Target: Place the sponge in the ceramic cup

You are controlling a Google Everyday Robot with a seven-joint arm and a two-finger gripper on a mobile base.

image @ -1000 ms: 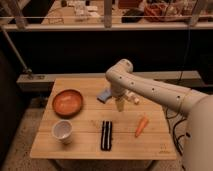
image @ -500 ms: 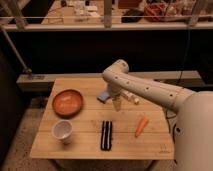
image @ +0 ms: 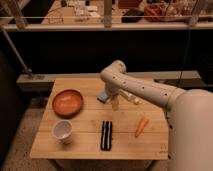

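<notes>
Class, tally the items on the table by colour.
Orange-red: 2, bowl, carrot
White or pale: 2, ceramic cup, bottle
Light blue: 1, sponge
Black-and-white: 1, striped bar
Total: 6
The gripper hangs beside the sponge.

White rounded arm [image: 145, 89], dark dots along link; tool [image: 112, 96] beside sponge [image: 103, 96].

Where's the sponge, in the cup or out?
Out. The sponge lies on the table beside the orange bowl; the ceramic cup stands apart, empty. The gripper is at the sponge.
</notes>
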